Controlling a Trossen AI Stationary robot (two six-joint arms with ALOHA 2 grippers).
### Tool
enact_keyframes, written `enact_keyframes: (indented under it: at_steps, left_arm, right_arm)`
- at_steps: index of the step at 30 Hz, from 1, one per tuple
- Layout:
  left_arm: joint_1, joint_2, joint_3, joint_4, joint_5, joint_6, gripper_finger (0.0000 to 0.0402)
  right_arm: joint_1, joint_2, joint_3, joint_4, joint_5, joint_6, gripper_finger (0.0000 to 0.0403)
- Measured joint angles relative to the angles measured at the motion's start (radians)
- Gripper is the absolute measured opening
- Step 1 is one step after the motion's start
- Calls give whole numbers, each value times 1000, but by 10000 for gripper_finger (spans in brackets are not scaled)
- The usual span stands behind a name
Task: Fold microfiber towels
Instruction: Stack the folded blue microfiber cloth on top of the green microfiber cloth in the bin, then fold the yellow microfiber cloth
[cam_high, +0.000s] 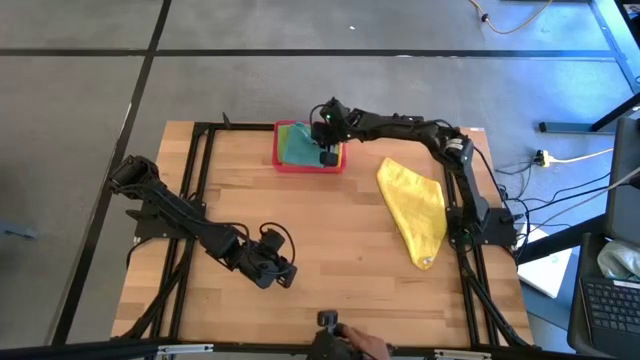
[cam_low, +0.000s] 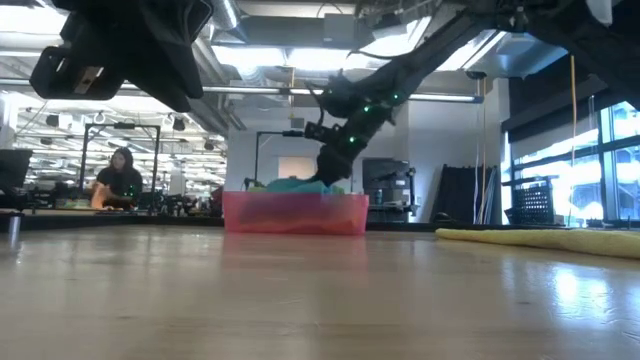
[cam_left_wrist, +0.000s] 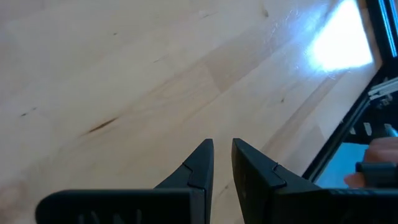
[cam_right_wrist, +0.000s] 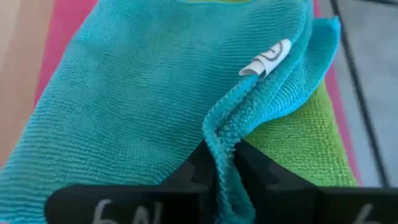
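Item 1. Left pincer (cam_high: 283, 272): dark, two-fingered, at the near left of the pale wooden plank worktop (cam_high: 330, 240). Its fingers (cam_left_wrist: 200, 163) stand almost together with a thin gap between them and nothing held; bare wood lies under and ahead of it. Beyond the worktop edge past this pincer, part of a person's hand (cam_left_wrist: 373, 168) shows.

Item 2. Pink rectangular plastic tray (cam_high: 283, 160): at the far middle of the worktop, well away from the left pincer and directly under the right one. It carries folded cloths.

Item 3. Teal square microfiber towel (cam_right_wrist: 143, 106): folded, uppermost in the tray, a small white label (cam_right_wrist: 268, 57) at one edge.

Item 4. Bright green microfiber towel (cam_right_wrist: 298, 146): beneath the teal one, showing beside the right pincer's fingers.

Item 5. Right pincer (cam_high: 328, 157): lowered into the tray, its fingers (cam_right_wrist: 255, 168) pinching a raised fold at the edge of the teal towel.

Item 6. Yellow microfiber towel (cam_high: 415, 208): spread out flat in a long tapering shape on the worktop, to the right of the right pincer and the tray, apart from both.
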Motion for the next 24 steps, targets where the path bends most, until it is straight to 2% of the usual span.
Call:
enact_keyframes:
  at_steps: [10, 15, 20, 24]
  left_arm:
    - [10, 0, 0, -8, 4, 0, 49]
    - [22, 0, 0, -8, 2, 2, 49]
    - [32, 0, 0, -7, -41, 10, 49]
    - [41, 0, 0, 0, -50, 41, 49]
  right_arm:
    - [-3, -8, 3, 4, 37, -91, 66]
    - [-2, -35, 30, -22, 61, -18, 110]
    - [-3, -67, 79, -46, 58, 91, 169]
    - [-3, -76, 136, -123, 56, 122, 214]
